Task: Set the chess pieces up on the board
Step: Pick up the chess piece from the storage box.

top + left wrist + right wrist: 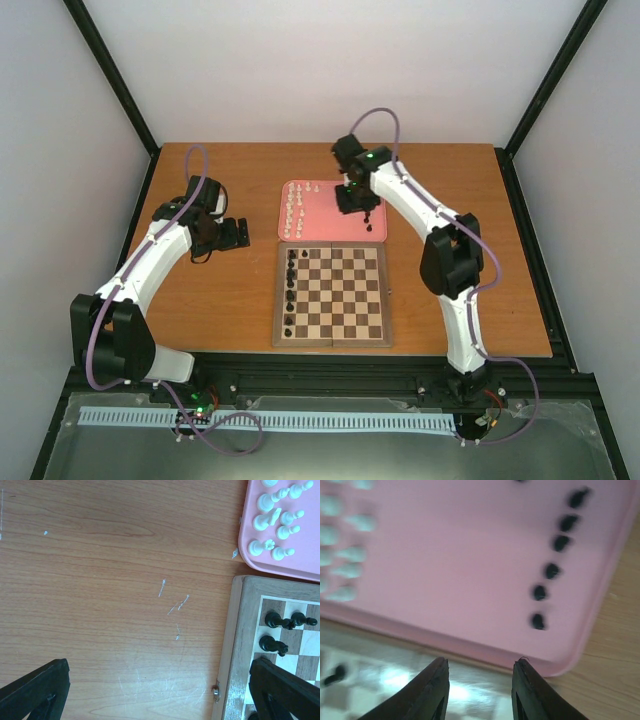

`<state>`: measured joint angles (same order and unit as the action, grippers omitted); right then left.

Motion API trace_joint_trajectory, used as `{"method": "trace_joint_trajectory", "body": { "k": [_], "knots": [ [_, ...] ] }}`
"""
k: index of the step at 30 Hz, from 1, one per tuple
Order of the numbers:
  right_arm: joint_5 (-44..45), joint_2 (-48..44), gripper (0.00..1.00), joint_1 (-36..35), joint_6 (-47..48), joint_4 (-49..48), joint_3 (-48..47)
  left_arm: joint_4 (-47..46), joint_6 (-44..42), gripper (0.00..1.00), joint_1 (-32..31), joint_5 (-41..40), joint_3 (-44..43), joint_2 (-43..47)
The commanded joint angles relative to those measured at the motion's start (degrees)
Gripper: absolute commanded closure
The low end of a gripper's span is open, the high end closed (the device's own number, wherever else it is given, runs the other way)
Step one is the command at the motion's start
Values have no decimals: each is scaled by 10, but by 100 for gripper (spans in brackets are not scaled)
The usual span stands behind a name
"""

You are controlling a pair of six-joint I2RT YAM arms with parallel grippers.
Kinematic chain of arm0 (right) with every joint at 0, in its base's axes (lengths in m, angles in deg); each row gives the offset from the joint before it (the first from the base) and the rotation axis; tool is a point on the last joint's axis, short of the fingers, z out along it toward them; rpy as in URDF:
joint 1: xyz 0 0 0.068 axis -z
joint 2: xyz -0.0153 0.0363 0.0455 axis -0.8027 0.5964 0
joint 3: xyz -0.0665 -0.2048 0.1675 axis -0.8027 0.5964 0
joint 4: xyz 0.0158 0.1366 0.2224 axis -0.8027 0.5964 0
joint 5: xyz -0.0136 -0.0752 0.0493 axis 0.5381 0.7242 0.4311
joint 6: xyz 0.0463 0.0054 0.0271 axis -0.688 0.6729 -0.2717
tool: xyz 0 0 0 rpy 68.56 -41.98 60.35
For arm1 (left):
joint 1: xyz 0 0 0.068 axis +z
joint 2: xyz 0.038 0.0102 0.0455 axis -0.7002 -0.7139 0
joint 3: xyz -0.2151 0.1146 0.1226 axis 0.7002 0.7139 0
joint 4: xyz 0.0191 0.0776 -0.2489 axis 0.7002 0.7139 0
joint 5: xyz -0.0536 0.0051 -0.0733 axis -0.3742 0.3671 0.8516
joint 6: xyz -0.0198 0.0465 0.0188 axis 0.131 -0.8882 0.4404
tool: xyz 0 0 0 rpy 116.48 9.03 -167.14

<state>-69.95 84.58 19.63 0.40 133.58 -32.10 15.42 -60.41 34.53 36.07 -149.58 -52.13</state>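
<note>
The board (pixel 345 300) lies mid-table with several black chess pieces (pixel 290 288) down its left column. Just behind it is the pink tray (pixel 335 228). Cream-white pieces (pixel 297 205) stand at the tray's left side. My right gripper (pixel 362 212) hovers over the tray's near right part. In the right wrist view it (pixel 481 662) is open and empty above the tray's near rim (pixel 470 645), and a row of black pieces (pixel 552 571) lies ahead to the right. My left gripper (pixel 238 235) rests open left of the board, its fingers (pixel 35 690) wide apart over bare wood.
The left wrist view shows the board's corner (pixel 240 630) with black pieces (pixel 279 621) and the tray's white pieces (pixel 275 517). Bare wooden tabletop (pixel 200 300) surrounds board and tray. Black frame posts and white walls enclose the table.
</note>
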Motion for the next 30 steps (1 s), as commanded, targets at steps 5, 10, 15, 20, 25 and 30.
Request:
{"method": "trace_joint_trajectory", "body": {
  "k": [5,10,15,20,25,30],
  "knots": [
    [26,9,64,79,5,-39,91,-8,-6,0,2,-2,-10,-1],
    [7,36,64,86,17,-53,89,-6,-7,0,2,-6,-14,-6],
    [5,56,65,89,22,-56,88,-3,-7,0,2,-10,-20,-12],
    [7,71,65,91,24,-61,92,-1,-6,0,2,-14,-20,-14],
    [9,84,66,94,27,-62,89,0,-7,0,2,-15,-21,-18],
    [11,86,70,96,28,-61,92,0,-7,0,2,-16,-22,-23]
  ]
}}
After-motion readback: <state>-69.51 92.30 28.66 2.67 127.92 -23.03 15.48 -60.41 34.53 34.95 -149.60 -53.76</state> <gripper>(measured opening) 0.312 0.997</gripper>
